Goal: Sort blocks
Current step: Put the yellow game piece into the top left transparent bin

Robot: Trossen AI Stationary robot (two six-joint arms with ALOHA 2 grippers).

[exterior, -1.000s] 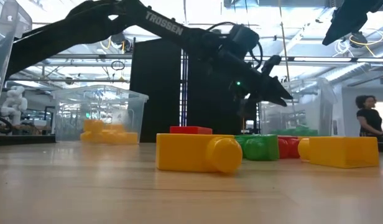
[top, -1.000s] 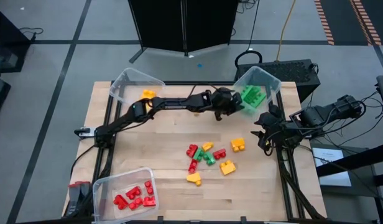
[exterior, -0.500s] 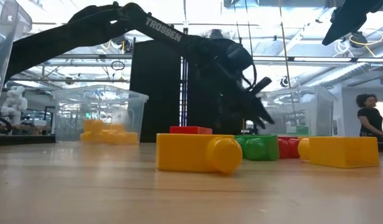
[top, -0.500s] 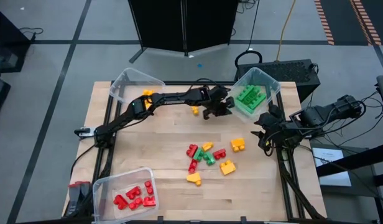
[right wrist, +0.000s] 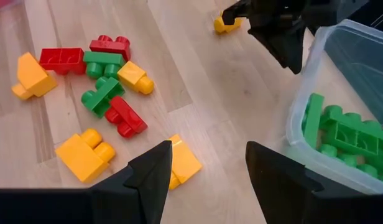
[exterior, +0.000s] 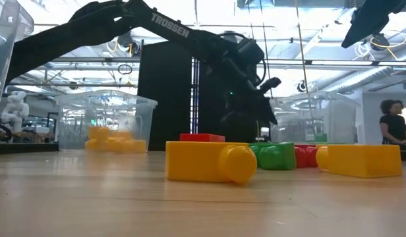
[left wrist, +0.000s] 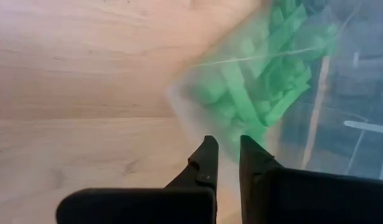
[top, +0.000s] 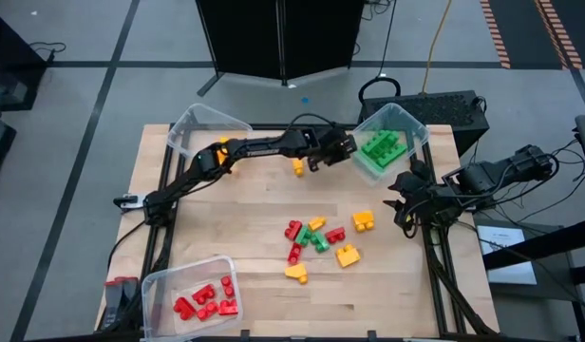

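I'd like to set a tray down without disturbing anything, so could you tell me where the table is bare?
Bare wood lies between the yellow bin, the red bin and the loose block pile, and along the near edge right of the red bin. It is crowded around the pile and by the green bin, where the left tool hangs shut.

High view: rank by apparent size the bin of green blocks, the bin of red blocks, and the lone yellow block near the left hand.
1. Bin of red blocks.
2. Bin of green blocks.
3. Lone yellow block, far smaller, beside the shut left hand.
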